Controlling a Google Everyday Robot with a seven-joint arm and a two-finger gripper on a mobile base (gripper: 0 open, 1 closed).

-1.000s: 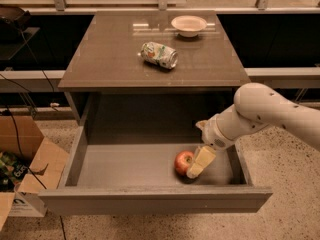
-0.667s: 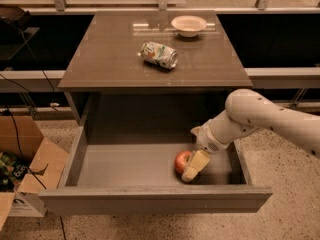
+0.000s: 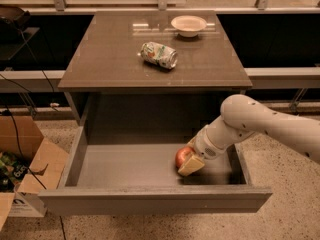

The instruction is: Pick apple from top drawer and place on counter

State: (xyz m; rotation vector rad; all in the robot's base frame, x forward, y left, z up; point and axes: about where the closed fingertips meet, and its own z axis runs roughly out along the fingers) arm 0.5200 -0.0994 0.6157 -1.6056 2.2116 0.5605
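The apple [image 3: 182, 156], red with a yellowish patch, lies in the right front part of the top drawer [image 3: 150, 199], which is pulled wide open. My gripper [image 3: 189, 164] reaches down into the drawer from the right and is right against the apple, covering its lower right side. The white arm [image 3: 250, 121] comes in over the drawer's right wall. The counter [image 3: 110, 59] is the dark-brown tabletop above the drawer.
A dented green-and-white can [image 3: 159, 55] lies on its side near the counter's middle. A white bowl [image 3: 188, 25] stands at the counter's back. An open cardboard box [image 3: 25, 164] sits on the floor to the left of the drawer.
My gripper has moved a little left and closer onto the apple, now covering its lower right side. The arm has swung left with it. The drawer, can and bowl have not moved.
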